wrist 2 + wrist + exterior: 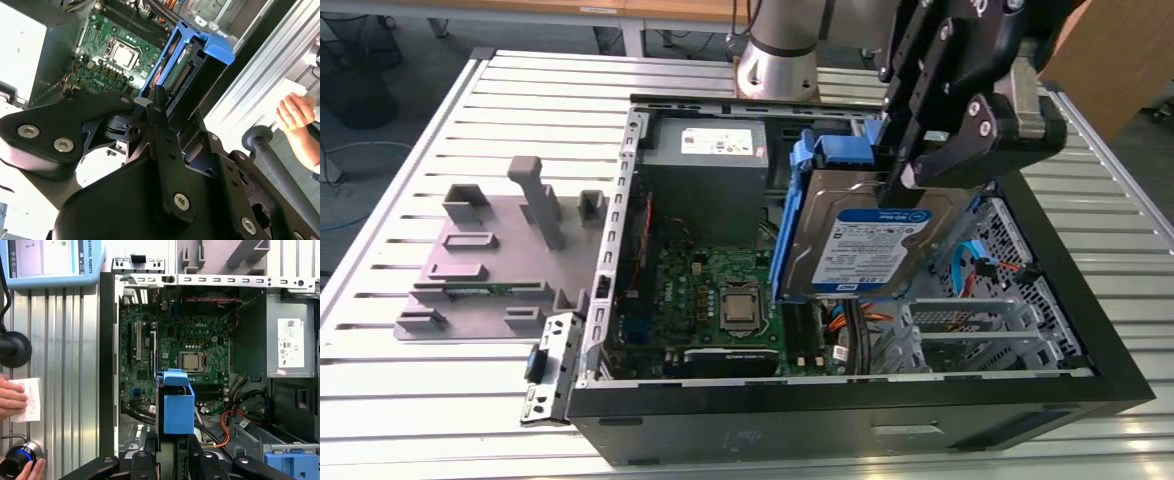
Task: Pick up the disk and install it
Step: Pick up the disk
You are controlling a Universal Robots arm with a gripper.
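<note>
**We hold the disk over the open computer case, not yet seated.**

Our gripper (907,182) has its fingers closed on the upper end of the disk (870,238). The disk hangs tilted above the computer case (854,412), which stands on the half of the tabletop (400,390) at the exterior view's right. It is over the space between the motherboard (707,290) and the drive cage (987,330), touching neither as far as we can see. It is a silver-grey slab with a blue-and-white label (887,255) and blue rails (783,230) along its edges. We judge three risks. Pinched at one end only, it could pivot or slip. A rail could catch on the cage edge if the tilt is off. The cables (851,322) just beneath it could snag or get pinched.
</note>
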